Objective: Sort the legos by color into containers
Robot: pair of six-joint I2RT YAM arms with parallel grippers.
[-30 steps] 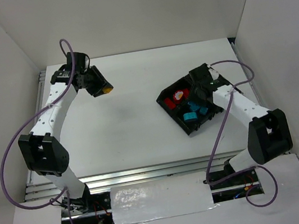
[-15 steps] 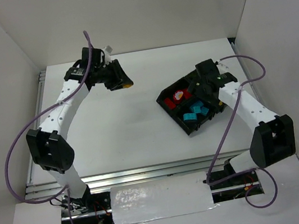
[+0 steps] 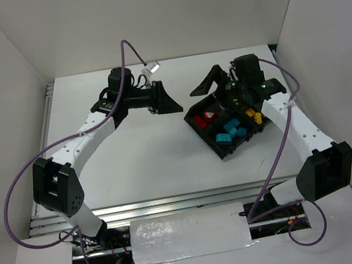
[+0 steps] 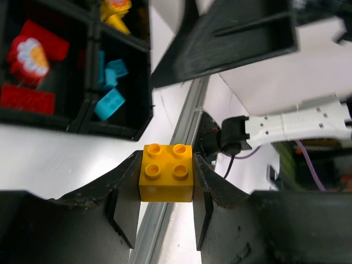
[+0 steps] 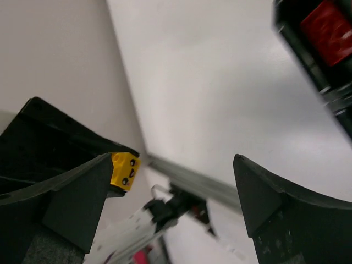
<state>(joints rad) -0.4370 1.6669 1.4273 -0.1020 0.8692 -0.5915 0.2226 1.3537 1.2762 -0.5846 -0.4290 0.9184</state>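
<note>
While your left claw gripped a yellow lego, your right claw gaped open near the tray.

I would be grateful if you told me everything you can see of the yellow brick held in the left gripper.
The yellow brick is a square two-by-two piece of glossy orange-yellow plastic, with four round studs on the face turned to the left wrist camera. It sits level between the black fingers of the left gripper, which press on two opposite sides; nothing else touches it. It appears held clear of the table, short of the black tray.
</note>
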